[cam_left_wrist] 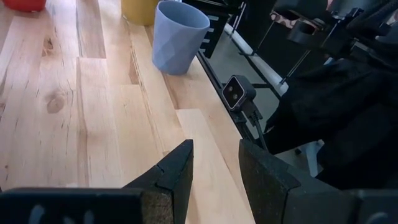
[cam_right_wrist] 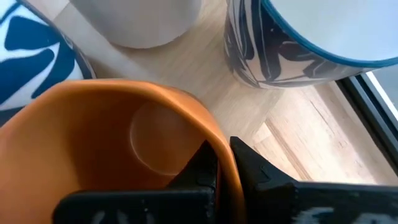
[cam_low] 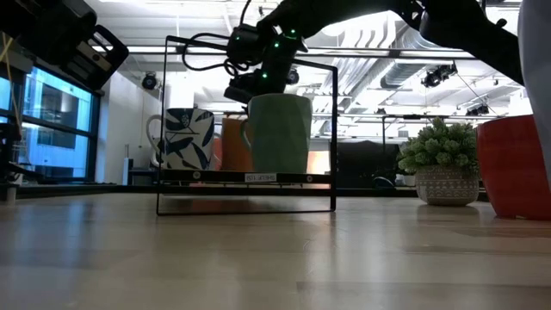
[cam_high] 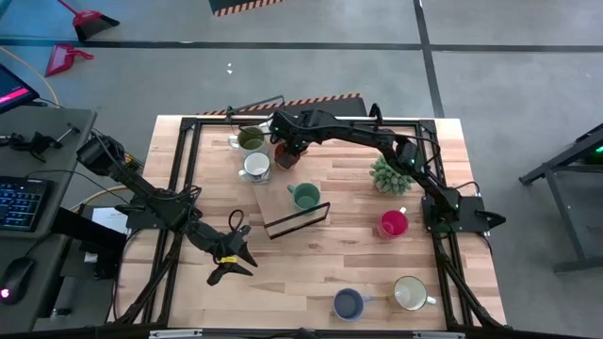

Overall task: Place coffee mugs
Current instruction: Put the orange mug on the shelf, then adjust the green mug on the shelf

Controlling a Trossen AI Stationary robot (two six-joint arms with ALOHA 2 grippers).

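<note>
Orange mug [cam_right_wrist: 124, 137], rim pinched by the right gripper [cam_right_wrist: 224, 165] at upper centre, could knock neighbouring mugs.

In the high view, the orange mug [cam_high: 285, 153] is partly covered by the right gripper [cam_high: 287, 151]. In the low view, it [cam_low: 234, 145] is largely screened by the teal mug [cam_low: 280, 133]. The red mug [cam_low: 516, 168] is cut by that picture's edge. In the left wrist view, 1 yellowish mug [cam_left_wrist: 138, 10] is cropped.
</note>
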